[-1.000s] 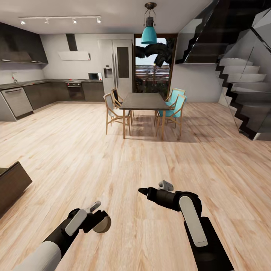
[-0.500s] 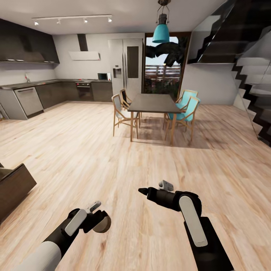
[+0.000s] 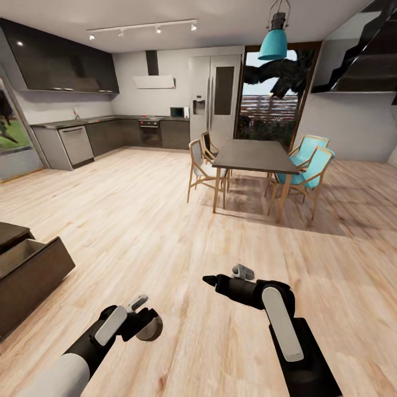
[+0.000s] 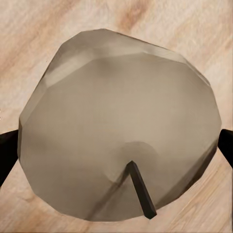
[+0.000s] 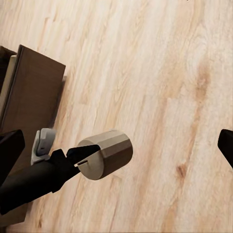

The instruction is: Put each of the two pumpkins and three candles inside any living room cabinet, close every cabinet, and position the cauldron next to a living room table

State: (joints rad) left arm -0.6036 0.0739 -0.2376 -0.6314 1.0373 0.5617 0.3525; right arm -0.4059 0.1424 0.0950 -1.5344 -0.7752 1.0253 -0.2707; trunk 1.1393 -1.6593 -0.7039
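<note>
My left gripper [image 3: 144,317] is shut on a short, round, pale candle [image 3: 149,327], held low over the wood floor. In the left wrist view the candle [image 4: 116,126] shows its dark wick, with a black finger [image 4: 6,150] at each side. The right wrist view looks down on that candle [image 5: 106,154] in the left gripper. My right gripper [image 3: 223,274] hangs open and empty to the candle's right. The low dark-brown cabinet [image 3: 30,275] stands at the left edge with a drawer pulled out; it appears again in the right wrist view as the cabinet [image 5: 34,92]. Pumpkins and cauldron are out of view.
A dark dining table [image 3: 253,155] with wooden and teal chairs [image 3: 306,173] stands ahead to the right. Dark grey kitchen units [image 3: 105,135] and a fridge [image 3: 218,99] line the far wall. Wood floor [image 3: 138,220] stretches between me and them.
The head view has swung left, so the table and kitchen slid right and more of the cabinet's open drawer came into sight. Both arms keep their pose, the candle still held.
</note>
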